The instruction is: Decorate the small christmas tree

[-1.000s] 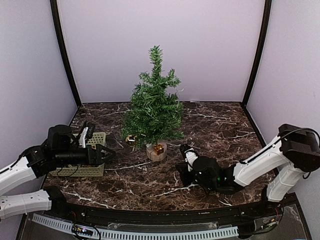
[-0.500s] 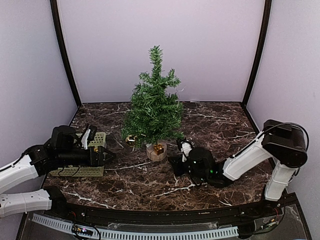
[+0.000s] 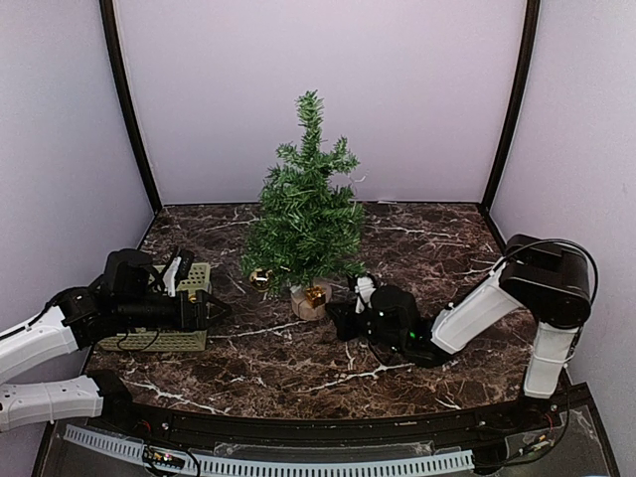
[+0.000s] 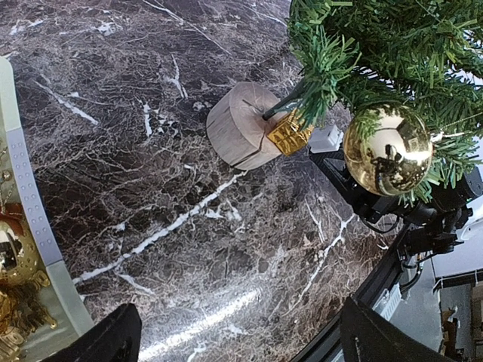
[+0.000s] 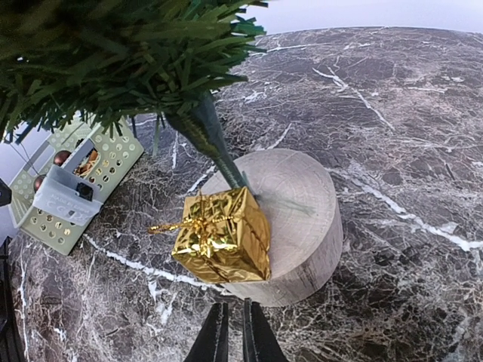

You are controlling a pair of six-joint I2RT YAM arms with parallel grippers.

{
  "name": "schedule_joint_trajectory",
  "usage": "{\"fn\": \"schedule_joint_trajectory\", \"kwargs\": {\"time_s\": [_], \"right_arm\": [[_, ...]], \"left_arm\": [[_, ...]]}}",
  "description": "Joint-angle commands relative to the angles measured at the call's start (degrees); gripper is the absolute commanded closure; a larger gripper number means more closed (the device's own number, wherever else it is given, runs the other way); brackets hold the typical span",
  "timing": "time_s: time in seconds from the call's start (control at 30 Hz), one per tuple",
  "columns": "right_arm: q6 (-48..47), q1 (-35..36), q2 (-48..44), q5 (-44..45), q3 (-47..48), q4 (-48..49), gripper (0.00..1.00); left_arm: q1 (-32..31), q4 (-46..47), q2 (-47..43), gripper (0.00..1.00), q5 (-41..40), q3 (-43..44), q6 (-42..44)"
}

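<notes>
The small christmas tree (image 3: 306,214) stands mid-bench (image 3: 298,370). The left gripper (image 3: 217,309) is by the basket (image 3: 189,339), jaws wide and empty. The right gripper (image 5: 234,309) sits just short of the gold gift box (image 5: 225,235), jaws pinched together, empty.

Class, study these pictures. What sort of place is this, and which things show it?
Probably a robot lab test booth: plain lilac walls enclose a marble-patterned table, with the left arm and right arm mounted at its near edge. The small christmas tree seems a prop.
</notes>
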Motion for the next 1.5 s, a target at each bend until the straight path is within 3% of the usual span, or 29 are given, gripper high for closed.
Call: {"fn": "schedule_joint_trajectory", "kwargs": {"time_s": [0.0, 0.8, 0.97, 1.1, 1.2, 1.27, 1.47], "right_arm": [[0.57, -0.85, 1.80, -1.06, 2.18, 3.47, 0.92], [0.82, -1.40, 3.51, -0.30, 3.87, 4.57, 0.92], [3.16, -1.45, -2.04, 0.56, -1.08, 3.58, 0.81], [4.78, -1.40, -8.81, 3.27, -6.91, 1.80, 0.57], [4.42, -1.74, -14.29, 5.55, -9.03, -3.44, 0.48], [3.71, -2.16, -16.77, 6.57, -9.52, -6.45, 0.44], [2.42, -5.74, -20.83, 5.63, -10.34, -10.16, 0.40]], "left_arm": [[0.44, 0.94, -0.04, 0.06, 0.12, 1.20, 0.59], [0.66, -2.35, -2.65, 0.06, -3.07, 1.87, 0.35], [1.00, -8.86, -4.36, 0.05, -8.63, 5.01, 0.14], [2.29, -14.07, -3.62, 0.04, -13.06, 7.10, -0.07], [4.35, -15.09, -2.26, 0.04, -13.50, 7.60, 0.02], [6.87, -15.10, -0.99, 0.05, -12.76, 7.62, 0.35], [15.60, -10.78, 3.45, 0.22, -7.59, 4.32, 0.10]]}}
